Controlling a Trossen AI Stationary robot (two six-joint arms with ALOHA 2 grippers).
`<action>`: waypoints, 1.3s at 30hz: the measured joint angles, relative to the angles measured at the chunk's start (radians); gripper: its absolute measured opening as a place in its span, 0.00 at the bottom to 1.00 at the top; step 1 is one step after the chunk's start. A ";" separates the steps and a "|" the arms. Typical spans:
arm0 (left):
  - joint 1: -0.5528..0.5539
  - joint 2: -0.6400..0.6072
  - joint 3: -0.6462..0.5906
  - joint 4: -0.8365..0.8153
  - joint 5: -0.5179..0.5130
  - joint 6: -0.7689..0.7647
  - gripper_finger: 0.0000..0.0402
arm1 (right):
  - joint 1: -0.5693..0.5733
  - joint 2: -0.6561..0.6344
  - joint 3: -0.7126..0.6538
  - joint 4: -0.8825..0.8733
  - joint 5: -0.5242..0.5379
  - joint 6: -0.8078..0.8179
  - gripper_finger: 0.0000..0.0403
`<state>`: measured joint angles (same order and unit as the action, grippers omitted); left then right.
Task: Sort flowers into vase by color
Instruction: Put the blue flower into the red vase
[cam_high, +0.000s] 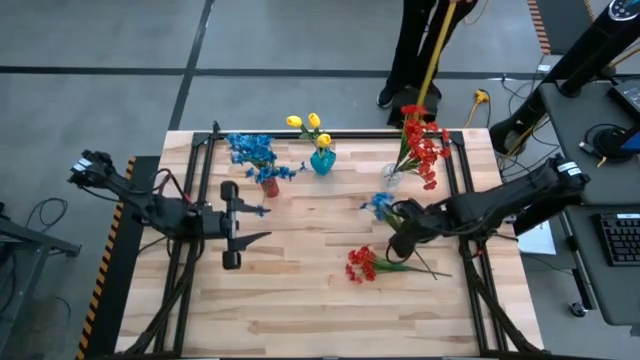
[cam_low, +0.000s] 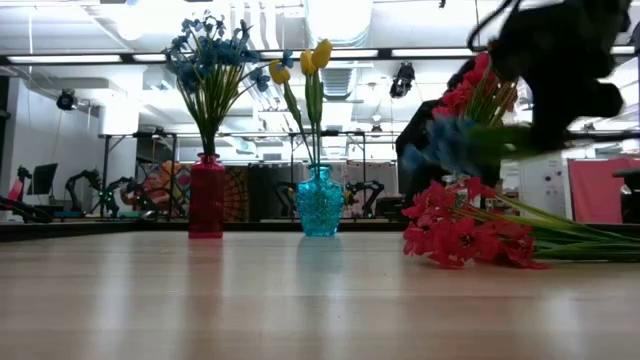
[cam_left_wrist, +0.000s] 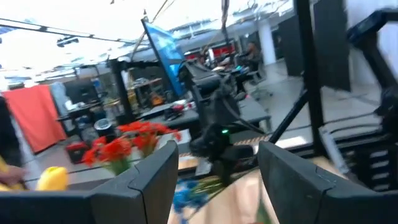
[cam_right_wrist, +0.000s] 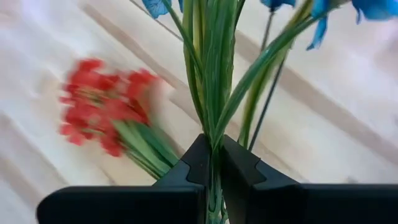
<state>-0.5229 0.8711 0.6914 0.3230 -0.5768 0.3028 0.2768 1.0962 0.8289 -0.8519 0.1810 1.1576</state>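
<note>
A light wooden plank table (cam_high: 300, 290) sits in a black frame on a grey floor; beyond it the low view shows an open workshop with ceiling strip lights, and a person in dark trousers (cam_high: 415, 50) stands at the far edge.

At the back of the table stand 3 vases: a red vase (cam_low: 207, 197) with blue flowers (cam_low: 210, 55), a teal vase (cam_low: 320, 203) with yellow tulips (cam_low: 300, 65), and a clear vase (cam_high: 392, 176) with red flowers (cam_high: 425, 145). A loose red spray (cam_high: 362, 264) lies flat on the boards near the right arm.

The right gripper (cam_right_wrist: 213, 163) is pinched tight on the green stems of a blue spray (cam_high: 379, 204), held just off the table above the loose red spray.

The left gripper (cam_high: 235, 226) hovers over the left half of the table with its fingers (cam_left_wrist: 155, 171) apart, holding nothing.
</note>
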 joint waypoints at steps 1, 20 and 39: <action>0.000 0.013 0.000 0.016 0.011 -0.010 0.51 | 0.000 -0.003 0.010 0.011 0.014 -0.022 0.04; -0.019 0.170 0.000 0.043 -0.033 -0.218 0.51 | 0.000 0.106 0.023 0.925 0.030 -0.866 0.04; -0.019 0.425 0.042 0.218 -0.053 -0.272 0.51 | 0.000 0.489 0.274 1.364 -0.073 -1.316 0.04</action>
<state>-0.5415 1.2961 0.7339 0.5407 -0.6297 0.0310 0.2764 1.5851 1.1029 0.5123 0.1078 -0.1588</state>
